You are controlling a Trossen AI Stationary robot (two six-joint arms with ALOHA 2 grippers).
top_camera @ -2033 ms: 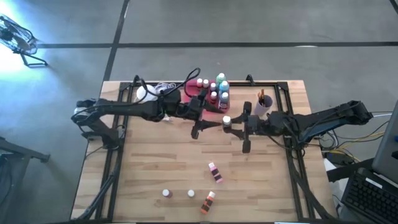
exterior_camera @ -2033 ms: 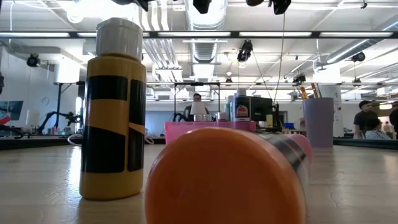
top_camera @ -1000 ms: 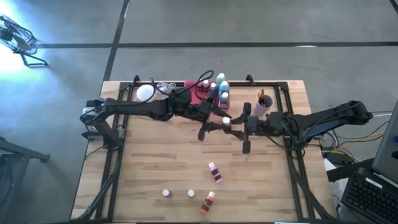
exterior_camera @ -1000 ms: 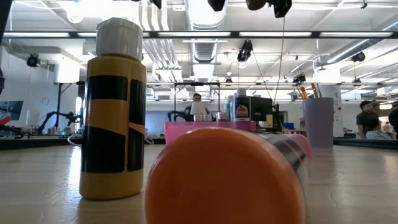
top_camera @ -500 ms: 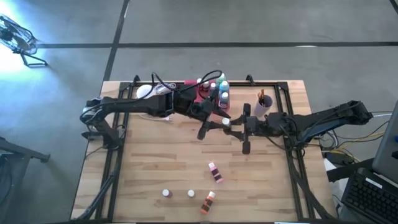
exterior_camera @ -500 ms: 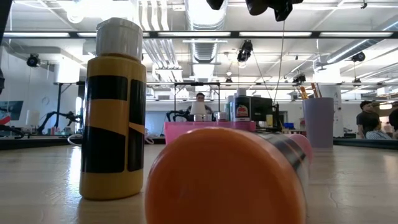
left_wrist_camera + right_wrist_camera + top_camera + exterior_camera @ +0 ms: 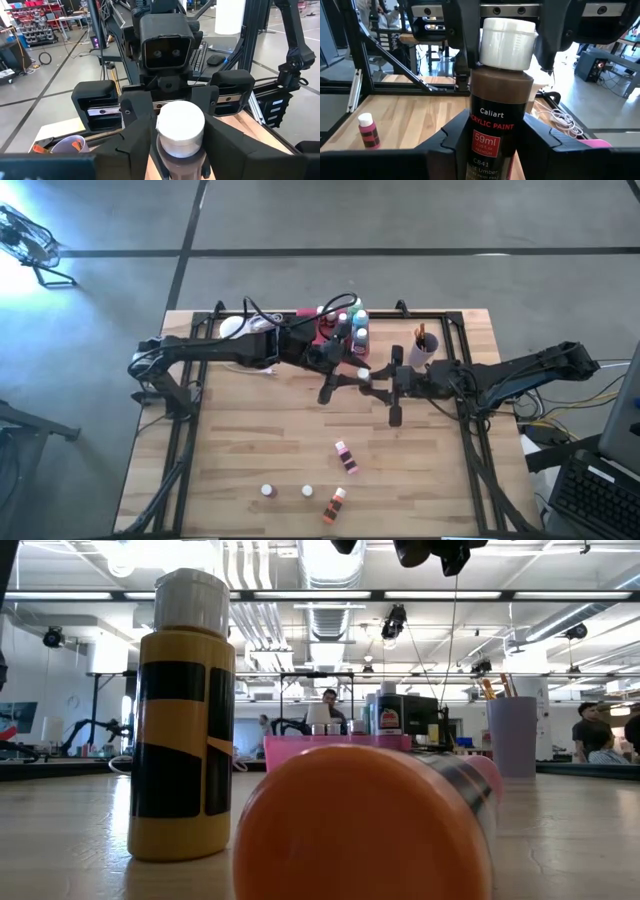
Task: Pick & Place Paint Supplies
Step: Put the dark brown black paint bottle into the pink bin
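1. We see the brown bottle (image 7: pixel 364 375) hanging in the air over the middle of the tabletop (image 7: pixel 250 440), between the two arms and clear of the wood
2. The right gripper (image 7: pixel 492 145) is clamped on the bottle's labelled body, its jaws narrowed to the bottle's width
3. The left gripper (image 7: pixel 179 150) meets it head-on and is closed in on the white-capped end; in the right wrist view its jaws sit against both sides of the cap, though we cannot judge how firmly they press
4. We judge this to be a hand-over, so the main risk is timing: if the right gripper lets go before the left one has a true grip, the bottle drops to the tabletop and may roll
5. The cap is smooth and round; a hold on the cap alone could let the heavier body swing down or slip out
6. If both arms pull while both are clamped, the bottle may twist or the cap may loosen
7. The pink tray (image 7: pixel 300 748) lies just behind the left arm with bottles standing in it, so a hasty swing there could topple them
8. Four small bottles are on the near part of the tabletop, one of them pink (image 7: pixel 346 456) and one orange (image 7: pixel 334 503), well apart from both grippers and in no danger now
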